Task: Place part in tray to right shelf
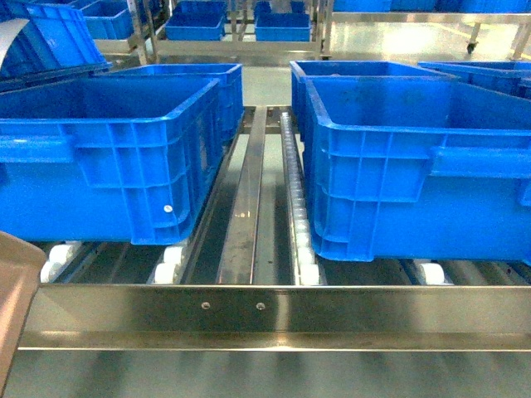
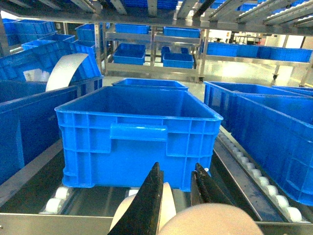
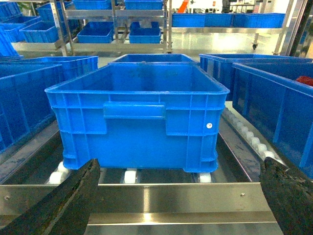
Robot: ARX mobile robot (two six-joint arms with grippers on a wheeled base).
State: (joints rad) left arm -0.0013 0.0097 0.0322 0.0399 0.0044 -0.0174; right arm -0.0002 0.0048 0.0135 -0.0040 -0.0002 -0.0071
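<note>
The beige tray (image 1: 17, 290) shows only as an edge at the lower left of the head view. In the left wrist view my left gripper (image 2: 177, 188) is shut on the tray (image 2: 166, 204), whose beige rim curves up behind the left finger. The part is out of view; the tray's inside is hidden. The right shelf's steel front rail (image 1: 265, 311) runs across just ahead, with white roller tracks (image 1: 294, 191) behind it. My right gripper (image 3: 181, 196) hangs wide open over that rail (image 3: 166, 210), holding nothing. Neither gripper itself shows in the head view.
Two large blue crates (image 1: 108, 157) (image 1: 415, 166) sit on the rollers, with a bare steel lane (image 1: 249, 207) between them. One crate (image 2: 137, 132) stands directly before the left gripper, another (image 3: 137, 117) before the right. More racks with crates stand behind.
</note>
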